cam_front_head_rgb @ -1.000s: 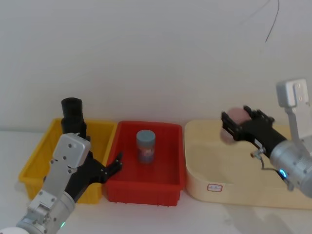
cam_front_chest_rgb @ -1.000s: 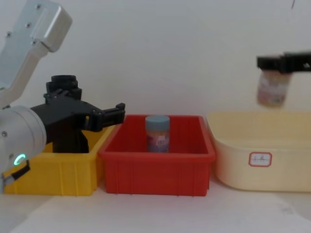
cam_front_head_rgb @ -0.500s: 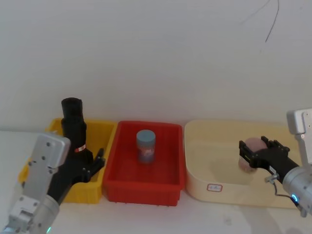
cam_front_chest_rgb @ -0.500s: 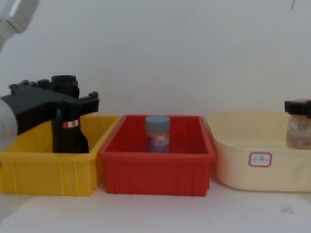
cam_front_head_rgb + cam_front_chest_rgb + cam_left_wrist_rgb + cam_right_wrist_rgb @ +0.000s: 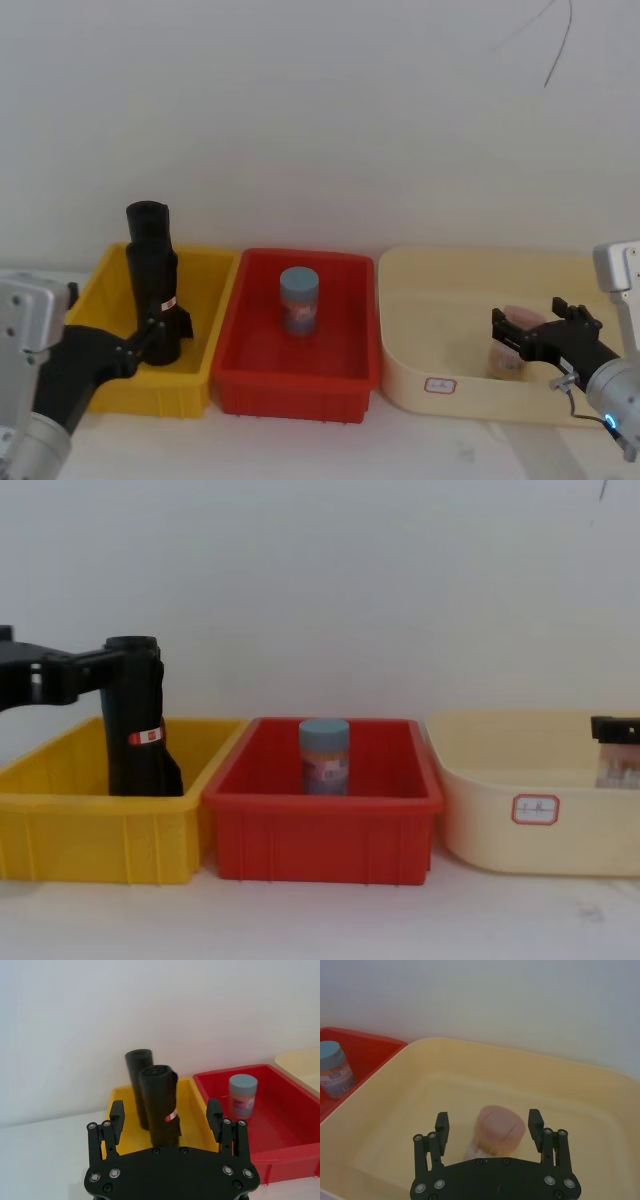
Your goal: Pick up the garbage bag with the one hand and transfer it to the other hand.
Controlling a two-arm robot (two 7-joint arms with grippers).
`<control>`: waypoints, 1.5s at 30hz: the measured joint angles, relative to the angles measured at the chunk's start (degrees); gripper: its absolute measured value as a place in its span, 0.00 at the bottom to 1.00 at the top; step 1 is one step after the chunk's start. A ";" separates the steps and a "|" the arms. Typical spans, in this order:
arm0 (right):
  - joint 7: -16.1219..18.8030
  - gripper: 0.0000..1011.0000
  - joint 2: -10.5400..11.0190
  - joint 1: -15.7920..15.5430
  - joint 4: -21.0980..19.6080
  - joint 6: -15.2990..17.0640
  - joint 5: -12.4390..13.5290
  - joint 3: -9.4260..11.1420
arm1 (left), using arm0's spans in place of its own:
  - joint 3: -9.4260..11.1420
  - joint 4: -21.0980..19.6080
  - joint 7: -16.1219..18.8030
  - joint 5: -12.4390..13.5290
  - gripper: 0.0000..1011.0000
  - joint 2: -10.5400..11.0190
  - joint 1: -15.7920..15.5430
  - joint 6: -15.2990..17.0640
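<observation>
Here we see a wide cream plastic tub (image 5: 470, 392) on the right, a yellow plastic bin (image 5: 185, 395) on the left and a red plastic bin (image 5: 300, 395) between them. The long black two-finger left gripper (image 5: 165, 1110) is held up at the left, its fingers spread wide and empty. It points at the garbage bag (image 5: 159, 1090), a thick black plastic roll with a narrow red-and-white band, upright in the yellow bin. A slimmer plain black roll (image 5: 136, 1067) stands just behind it. The black right gripper (image 5: 488, 1119) hangs inside the tub, released, with a finger on either side of a pink-lidded jar (image 5: 497, 1132), not touching it. A small blue-lidded jar (image 5: 299, 298) stands in the red bin.
</observation>
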 joint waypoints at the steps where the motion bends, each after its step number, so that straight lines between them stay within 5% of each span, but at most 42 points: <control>1: -0.01 0.93 0.00 -0.03 0.02 0.01 0.00 0.02 | -0.17 -0.14 0.10 -0.11 0.99 0.01 0.17 0.04; 11: -0.08 0.99 0.05 -0.35 0.17 0.15 -0.06 0.20 | -3.41 -1.00 -1.07 -2.35 0.99 0.88 2.34 0.17; 21: -0.15 0.99 0.06 -0.48 0.25 0.21 -0.06 0.28 | -4.98 2.76 -7.20 -6.01 0.99 2.25 0.59 -1.17; 35: -0.16 0.99 0.06 -0.55 0.32 0.23 -0.05 0.32 | -3.29 12.43 -18.82 -9.60 0.99 3.05 -6.58 -4.26; 45: -0.15 0.99 0.06 -0.57 0.32 0.23 -0.05 0.32 | -2.01 18.01 -23.58 -10.60 0.99 2.12 -10.69 -6.10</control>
